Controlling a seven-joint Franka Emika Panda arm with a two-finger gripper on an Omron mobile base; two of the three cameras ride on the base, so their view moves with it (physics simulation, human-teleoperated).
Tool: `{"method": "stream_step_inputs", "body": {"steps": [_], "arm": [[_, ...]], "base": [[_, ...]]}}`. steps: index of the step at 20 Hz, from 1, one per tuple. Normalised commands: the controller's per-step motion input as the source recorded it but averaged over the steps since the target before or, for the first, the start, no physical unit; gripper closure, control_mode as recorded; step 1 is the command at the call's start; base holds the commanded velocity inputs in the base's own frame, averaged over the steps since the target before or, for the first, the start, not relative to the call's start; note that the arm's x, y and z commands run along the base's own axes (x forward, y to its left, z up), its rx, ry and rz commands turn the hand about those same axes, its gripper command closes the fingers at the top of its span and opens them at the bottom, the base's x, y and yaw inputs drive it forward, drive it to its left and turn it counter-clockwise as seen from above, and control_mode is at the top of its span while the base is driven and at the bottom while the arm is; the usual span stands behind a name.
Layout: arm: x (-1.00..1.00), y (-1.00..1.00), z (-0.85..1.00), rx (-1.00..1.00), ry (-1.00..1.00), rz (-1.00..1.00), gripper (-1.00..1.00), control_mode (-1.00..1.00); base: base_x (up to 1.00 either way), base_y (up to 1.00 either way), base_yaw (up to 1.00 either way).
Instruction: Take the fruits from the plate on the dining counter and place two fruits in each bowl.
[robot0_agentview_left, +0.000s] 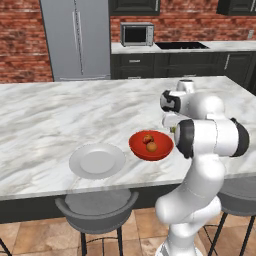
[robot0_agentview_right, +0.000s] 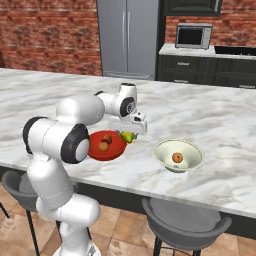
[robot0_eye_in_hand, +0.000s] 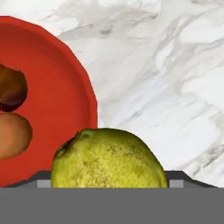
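From the left base view we get the plate (robot0_agentview_left: 97, 161) sitting bare on the dining counter (robot0_agentview_left: 50, 115), just left of the red bowl (robot0_agentview_left: 151, 145), w/ two orange-brown fruits inside it (robot0_agentview_left: 149, 142). The arm's bulk blocks the counter to the right of that bowl there.

The right base view gives us what's behind it: the pale bowl (robot0_agentview_right: 179, 155) stands to the right of the red bowl (robot0_agentview_right: 106, 145), apart from it, w/ one orange fruit (robot0_agentview_right: 176, 158) in it. Here the plate is hidden behind the arm.

The gripper (robot0_agentview_right: 128, 136) hangs over the counter at the right rim of the red bowl, between the two bowls, w/ the yellow-green fruit (robot0_agentview_right: 128, 136) under the hand.

The hand view is the close look: the yellow-green fruit (robot0_eye_in_hand: 108, 159) sits right at the fingers, big in the foreground, the red bowl (robot0_eye_in_hand: 57, 100) w/ its two fruits to one side and marble beyond. We see the jaws standing fairly wide and clamped on that fruit; fingertips themselves are mostly covered by it, so exact contact pts we can't make out.
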Motion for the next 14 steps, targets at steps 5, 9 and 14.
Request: {"method": "stream_step_inputs", "body": {"steps": [5,9,14], "arm": [[0.00,-1.00,0.00,0.00,0.06,-0.25,1.00,-1.00],[-0.02,-1.00,0.00,0.00,0.01,-0.36,1.00,-1.00],[0.00,-0.96,-0.01,0.02,0.02,-0.48,1.00,-1.00]], "base": [[0.00,0.00,0.00],[0.00,0.00,0.00],[0.00,0.00,0.00]]}}
